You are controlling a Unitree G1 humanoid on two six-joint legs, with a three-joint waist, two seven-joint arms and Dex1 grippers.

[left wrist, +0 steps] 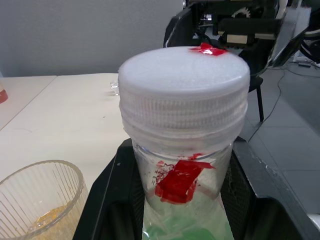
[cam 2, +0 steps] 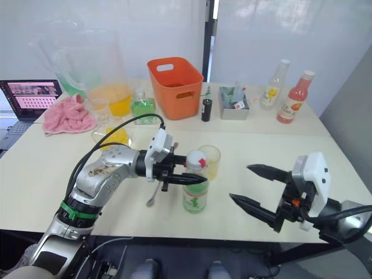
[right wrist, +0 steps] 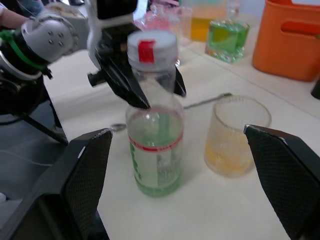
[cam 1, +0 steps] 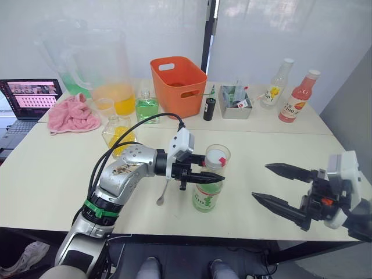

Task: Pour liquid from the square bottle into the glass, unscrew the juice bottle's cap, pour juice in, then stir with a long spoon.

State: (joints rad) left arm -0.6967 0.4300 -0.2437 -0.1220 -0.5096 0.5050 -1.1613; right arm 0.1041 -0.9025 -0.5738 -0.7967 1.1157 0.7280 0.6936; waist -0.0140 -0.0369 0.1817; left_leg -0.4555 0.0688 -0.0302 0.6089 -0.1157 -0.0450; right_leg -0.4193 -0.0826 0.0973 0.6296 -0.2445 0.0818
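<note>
1. The juice bottle [cam 1: 207, 195] stands upright near the front middle of the table [cam 1: 52, 174]. It has a green-and-white label and green liquid inside.
2. The cap [left wrist: 184, 86] is white with a bit of red on it. It sits on top of the bottle, so it is not off yet.
3. The left gripper [cam 2: 185, 179] has its two black fingers around the bottle's neck, just under the cap. It holds the bottle so it stands steady.
4. The right gripper [cam 1: 268, 183] hangs over the table off to the right, apart from the bottle. Its fingers are spread wide and hold nothing.
5. The glass [right wrist: 236, 135] stands just behind the bottle, very near it. It has a little yellow liquid at the bottom (so the first pour looks done).
6. The long spoon [cam 1: 163, 193] lies flat on the table under the left arm, near the bottle.
7. I think the step now is taking the cap off.
8. Next, the right gripper likely needs to reach the cap, close on it, and twist, while the left one keeps the bottle from turning. It must not bump the glass.
</note>
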